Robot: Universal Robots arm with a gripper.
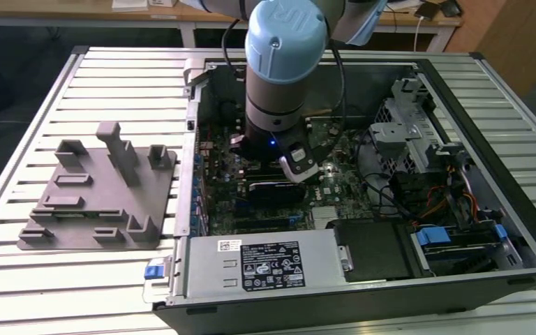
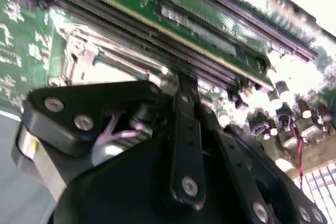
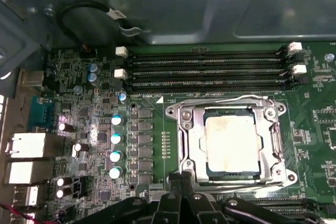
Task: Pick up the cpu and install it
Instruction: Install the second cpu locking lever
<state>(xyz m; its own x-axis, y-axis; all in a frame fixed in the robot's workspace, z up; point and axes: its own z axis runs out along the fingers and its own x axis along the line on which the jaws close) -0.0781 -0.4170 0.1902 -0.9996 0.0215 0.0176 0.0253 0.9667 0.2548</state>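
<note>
The cpu (image 3: 232, 144) is seen in the first wrist view lying flat inside the metal socket frame (image 3: 186, 129) on the motherboard (image 3: 79, 124), its pale silver top facing up, with the frame's rim around it on all sides. It appears already seated, or very nearly so; whether it is fully down on the contacts cannot be told.

The gripper (image 3: 181, 179) is low over the board, its fingertips drawn close together just beside the near edge of the socket frame. Nothing is seen held between them, so the state is judged as closed and empty, though the tips are partly hidden.

For this step to be done well, it is judged that the chip must sit level and square in the frame, with no corner riding on the rim. Any pressing should be straight down and light; a sideways drag risks the fine contacts underneath.

The memory slots (image 3: 205, 69) run just beyond the socket, and a row of capacitors (image 3: 115, 145) stands beside it; room for the fingers is tight.

In the exterior view the open computer case (image 1: 491, 91) lies on a slatted metal table (image 1: 26, 279), with a grey fixture tray (image 1: 100, 202) set to the exterior view's left. Desks are seen behind.
</note>
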